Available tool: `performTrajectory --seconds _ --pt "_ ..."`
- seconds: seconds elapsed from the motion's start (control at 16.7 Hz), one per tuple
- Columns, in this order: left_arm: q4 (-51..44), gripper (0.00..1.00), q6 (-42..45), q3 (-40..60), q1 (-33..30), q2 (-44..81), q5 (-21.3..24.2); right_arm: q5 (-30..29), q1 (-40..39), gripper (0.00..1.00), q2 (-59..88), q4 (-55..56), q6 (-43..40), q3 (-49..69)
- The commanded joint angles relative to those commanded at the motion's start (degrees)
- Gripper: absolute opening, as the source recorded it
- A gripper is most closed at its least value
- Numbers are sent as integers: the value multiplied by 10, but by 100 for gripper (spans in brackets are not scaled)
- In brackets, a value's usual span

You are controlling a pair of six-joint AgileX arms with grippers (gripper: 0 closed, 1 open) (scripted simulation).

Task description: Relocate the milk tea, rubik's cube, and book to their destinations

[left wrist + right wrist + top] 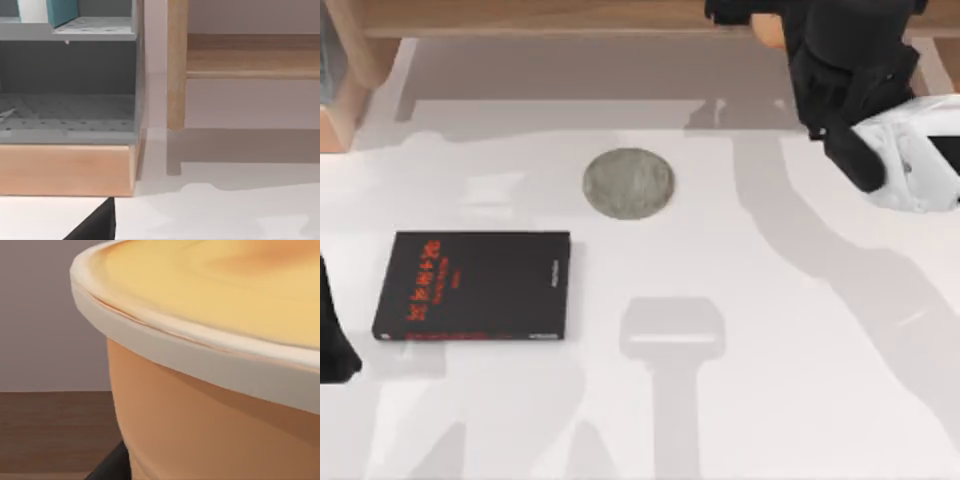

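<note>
While the white table point(770, 380) is lying mostly bare, the right arm point(850, 70) is reaching over the wooden shelf at the top view's upper right. A black book with red lettering point(472, 286) is resting at lower left, beside a grey round coaster point(628, 183) at centre. The tall orange-tan milk tea cup with its pale yellow lid point(215, 390) is looming against the right wrist camera; whether that claw is clenched, I cannot tell. The left arm point(332, 340) is sitting at the left edge.

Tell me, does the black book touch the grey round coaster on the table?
Apart. The top view shows bare white table between the black book and the grey coaster, which lies farther back and to the right.
</note>
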State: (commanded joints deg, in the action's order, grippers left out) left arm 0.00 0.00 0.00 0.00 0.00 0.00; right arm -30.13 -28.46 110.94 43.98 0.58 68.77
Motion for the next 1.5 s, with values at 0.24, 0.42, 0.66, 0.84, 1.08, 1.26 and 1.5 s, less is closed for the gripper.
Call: performTrajectory --seconds 0.24,0.42,0.66,0.84,1.08,1.26,1.5 --pt "0 100 0 0 0 0 0 -40 -75 0 49 29 14 43" --pt "0 100 0 0 0 0 0 -85 -131 0 112 35 28 81" --pt "0 100 0 0 0 0 0 -151 -167 0 209 14 41 136" --pt "0 100 0 0 0 0 0 -177 -170 0 246 0 44 159" --pt "0 100 0 0 0 0 0 -176 -168 0 246 0 45 156" --pt "0 100 0 0 0 0 0 -179 -173 0 256 10 47 156" --pt "0 100 0 0 0 0 0 -181 -175 0 281 38 46 154"
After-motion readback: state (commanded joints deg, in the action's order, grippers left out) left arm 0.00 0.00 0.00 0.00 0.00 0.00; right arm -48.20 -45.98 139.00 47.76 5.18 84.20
